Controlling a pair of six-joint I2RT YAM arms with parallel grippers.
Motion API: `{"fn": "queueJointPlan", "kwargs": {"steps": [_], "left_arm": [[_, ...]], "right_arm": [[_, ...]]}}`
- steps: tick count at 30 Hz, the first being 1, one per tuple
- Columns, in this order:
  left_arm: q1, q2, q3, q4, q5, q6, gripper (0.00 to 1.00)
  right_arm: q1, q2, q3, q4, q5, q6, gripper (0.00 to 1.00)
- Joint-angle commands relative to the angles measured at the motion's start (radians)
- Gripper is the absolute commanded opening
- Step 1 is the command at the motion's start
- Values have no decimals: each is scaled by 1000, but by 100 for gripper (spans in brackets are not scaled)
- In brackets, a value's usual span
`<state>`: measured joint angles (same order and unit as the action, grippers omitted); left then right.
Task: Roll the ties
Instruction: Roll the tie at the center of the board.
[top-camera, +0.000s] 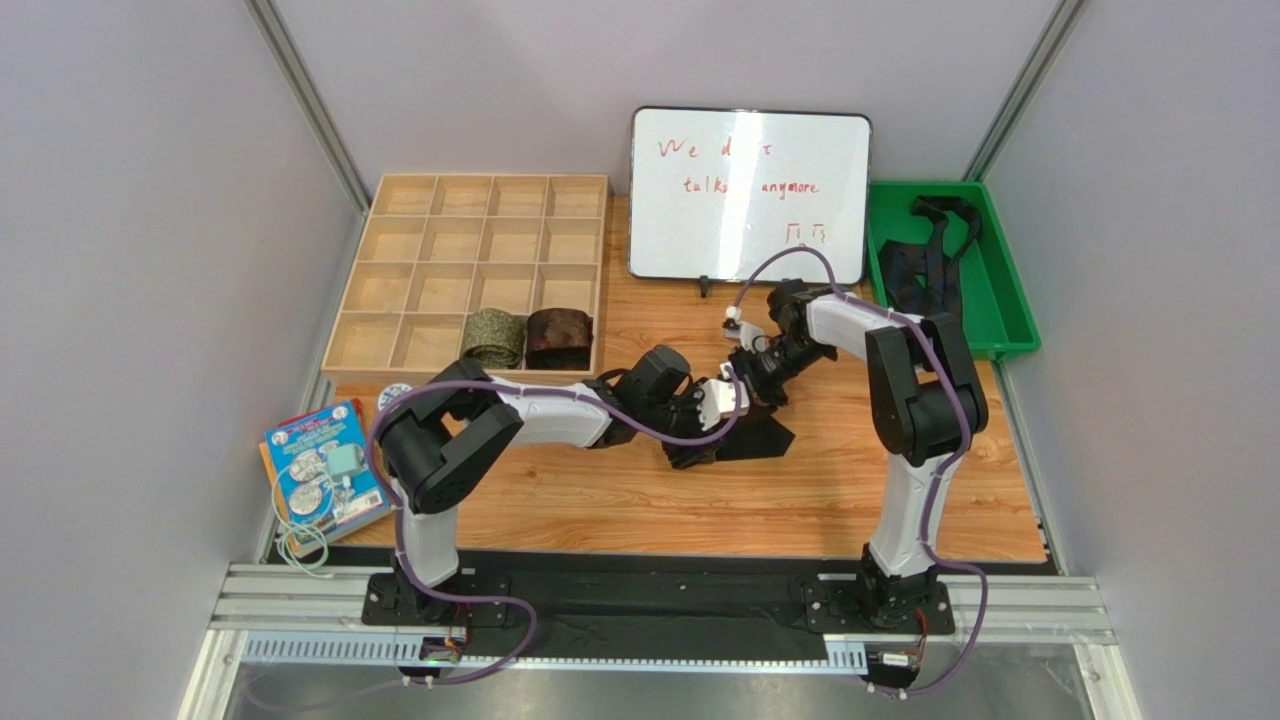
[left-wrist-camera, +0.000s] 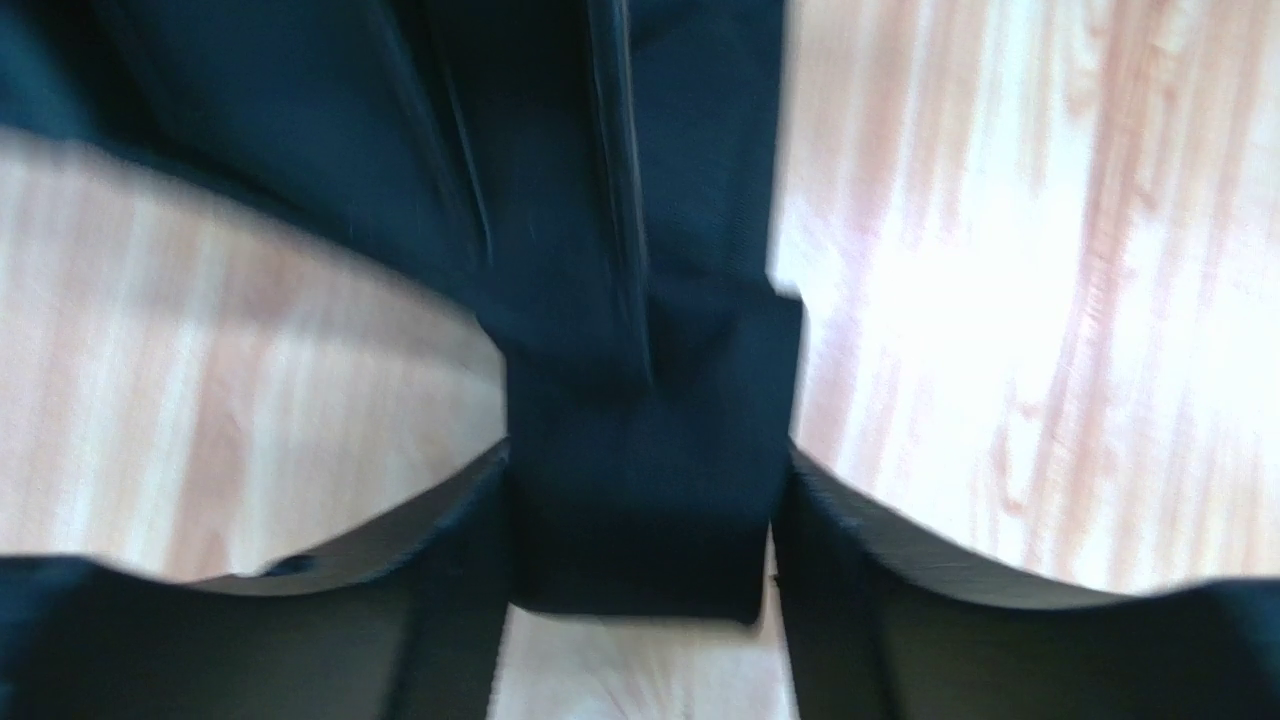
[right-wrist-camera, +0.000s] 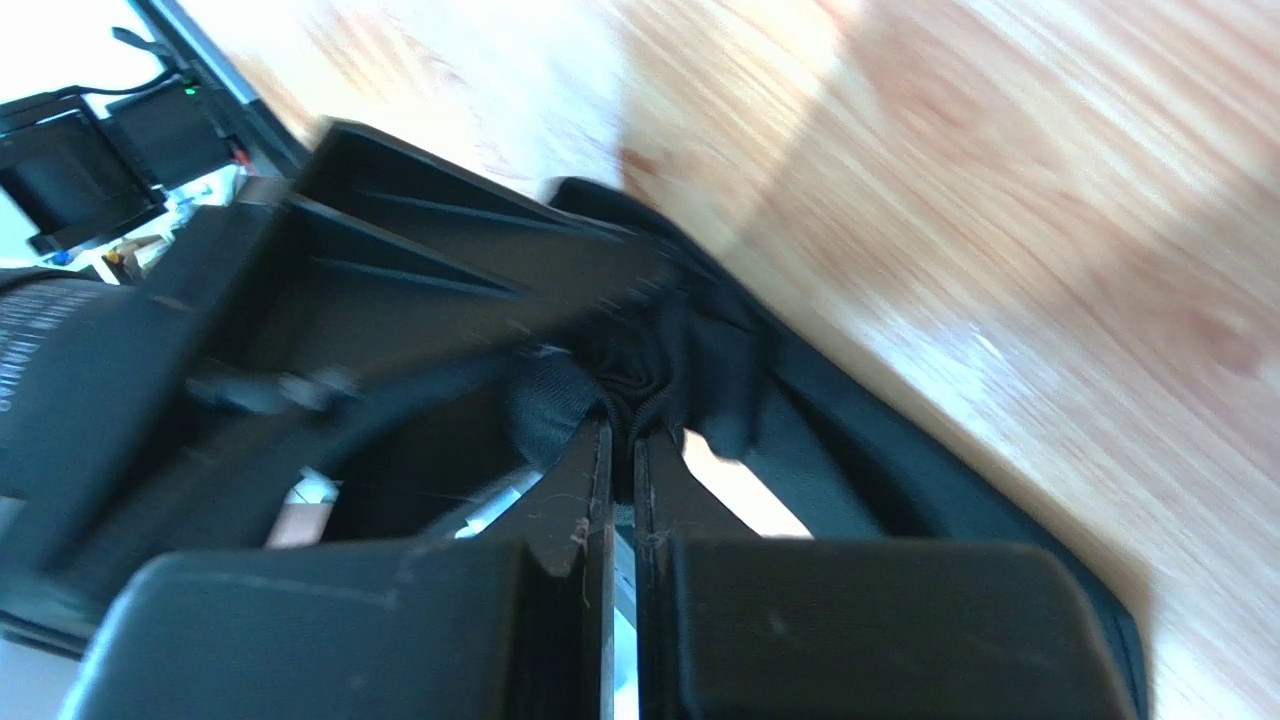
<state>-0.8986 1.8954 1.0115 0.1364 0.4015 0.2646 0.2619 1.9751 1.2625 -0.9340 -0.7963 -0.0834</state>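
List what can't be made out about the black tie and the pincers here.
- Left wrist view, motion blur: whether the left pincer grips the black tie or merely straddles it.
- Top view: how much of the tie is rolled; both pincers cover it.

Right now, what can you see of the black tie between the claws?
The black tie is plain, soft dark fabric, lying partly folded on the wooden table. A flat folded end sits between the fingers of the left claw; whether it is gripped is unclear. The right claw, shut, pinches a bunched fold.
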Motion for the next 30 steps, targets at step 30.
{"fn": "queueJointPlan", "kwargs": {"steps": [30], "left_arm": [[6, 70, -111, 569, 47, -472, 76]], "right_arm": [[40, 30, -103, 267, 517, 117, 0]]}}
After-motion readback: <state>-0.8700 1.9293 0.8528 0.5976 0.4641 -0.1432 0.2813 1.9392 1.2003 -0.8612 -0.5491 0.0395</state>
